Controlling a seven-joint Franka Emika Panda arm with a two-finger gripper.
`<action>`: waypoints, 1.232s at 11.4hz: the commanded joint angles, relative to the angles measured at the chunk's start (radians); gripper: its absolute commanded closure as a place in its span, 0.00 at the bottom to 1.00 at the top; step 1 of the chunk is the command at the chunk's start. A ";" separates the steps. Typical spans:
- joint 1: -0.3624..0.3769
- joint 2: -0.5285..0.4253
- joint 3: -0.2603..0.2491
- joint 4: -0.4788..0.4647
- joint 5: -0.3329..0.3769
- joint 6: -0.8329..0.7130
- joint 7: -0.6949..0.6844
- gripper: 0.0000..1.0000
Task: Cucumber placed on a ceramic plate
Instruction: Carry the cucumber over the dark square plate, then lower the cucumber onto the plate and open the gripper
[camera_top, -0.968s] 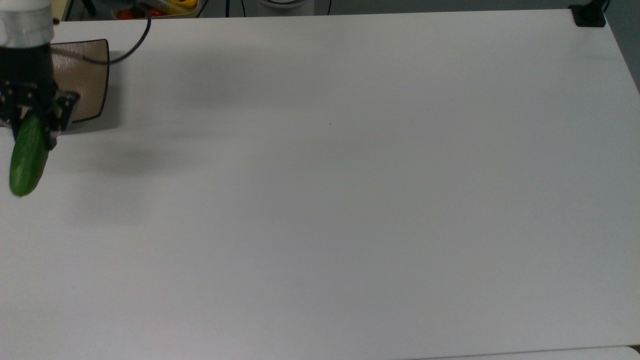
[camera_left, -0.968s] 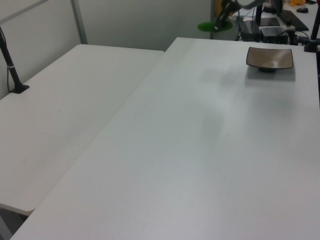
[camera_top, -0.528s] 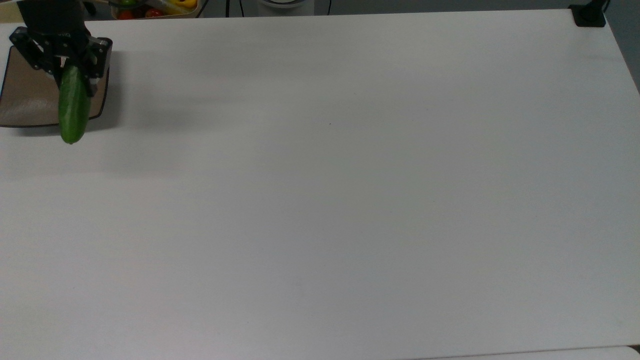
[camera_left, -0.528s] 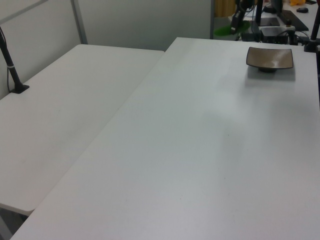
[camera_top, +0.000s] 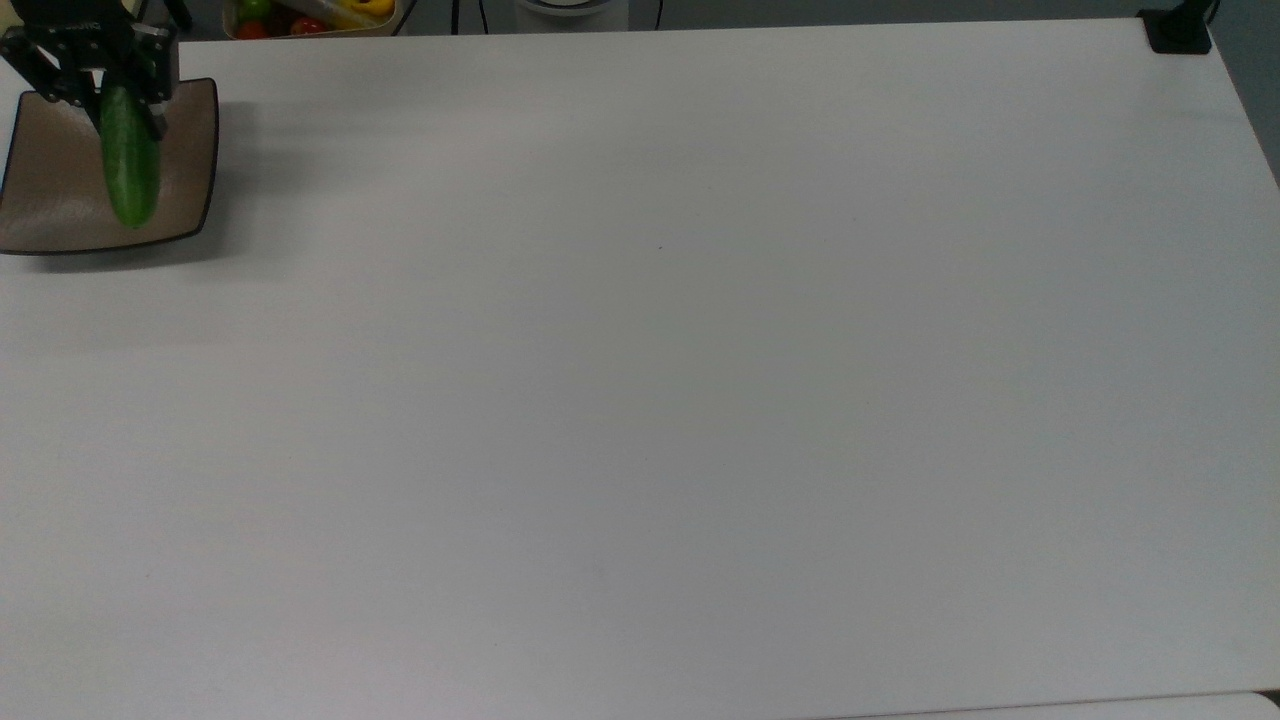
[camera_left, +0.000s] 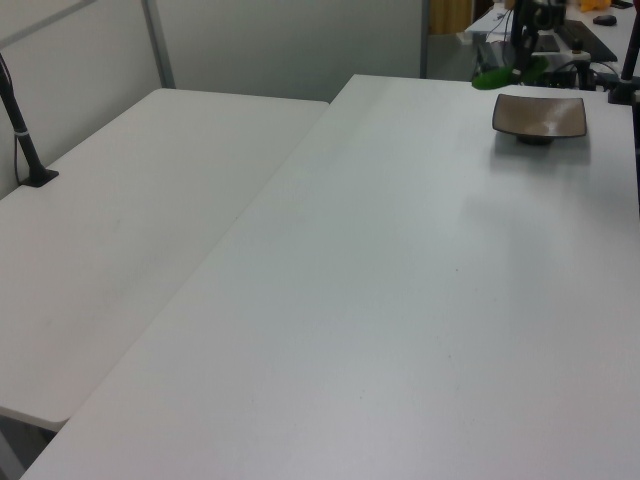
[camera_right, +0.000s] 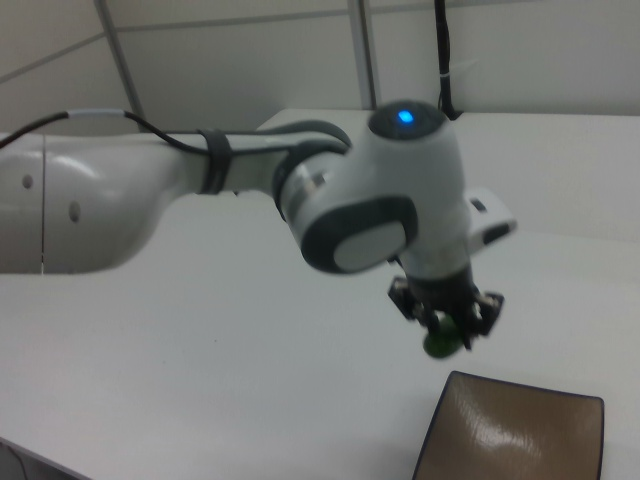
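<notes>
the black claw (camera_top: 97, 75) is clenched around the middle of the short dark-green cucumber (camera_top: 128, 170), carrying it in the air over the square brown ceramic plate (camera_top: 55, 200) near the corner of the white surface (camera_top: 660, 380). next i think it should go down, then let go gently

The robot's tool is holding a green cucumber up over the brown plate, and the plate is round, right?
Not quite: the plate is square, as the top view shows. The rest holds: the tool grips the green cucumber above it.
</notes>
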 joint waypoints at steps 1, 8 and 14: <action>-0.053 0.037 -0.001 -0.033 0.056 0.010 -0.154 0.95; -0.122 0.106 -0.002 -0.049 0.056 0.061 -0.243 0.92; -0.131 0.108 -0.001 -0.049 0.056 0.049 -0.238 0.61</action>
